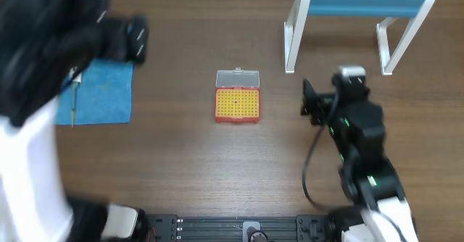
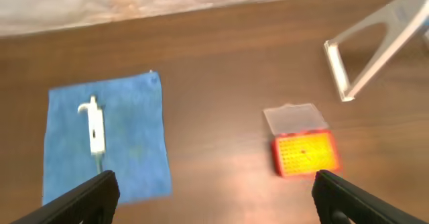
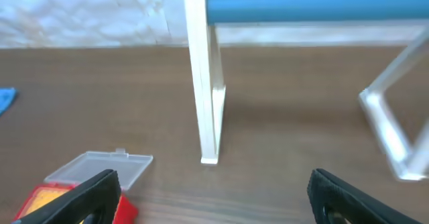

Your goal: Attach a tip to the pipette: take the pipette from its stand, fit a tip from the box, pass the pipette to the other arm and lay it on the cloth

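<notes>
The pipette [image 2: 96,131] lies flat on the blue cloth [image 2: 127,130], near its far-left edge in the top view, and a thin tip seems to be fitted at its lower end. The left end effector [image 2: 214,177] hangs above the tabletop [image 1: 181,162] beside the cloth, fingers spread wide and holding nothing. The orange tip box [image 1: 237,103] sits mid-table with its clear lid folded back. The right end effector [image 3: 213,177], also spread and bare, is between the box and the white-and-blue stand [image 1: 362,3].
</notes>
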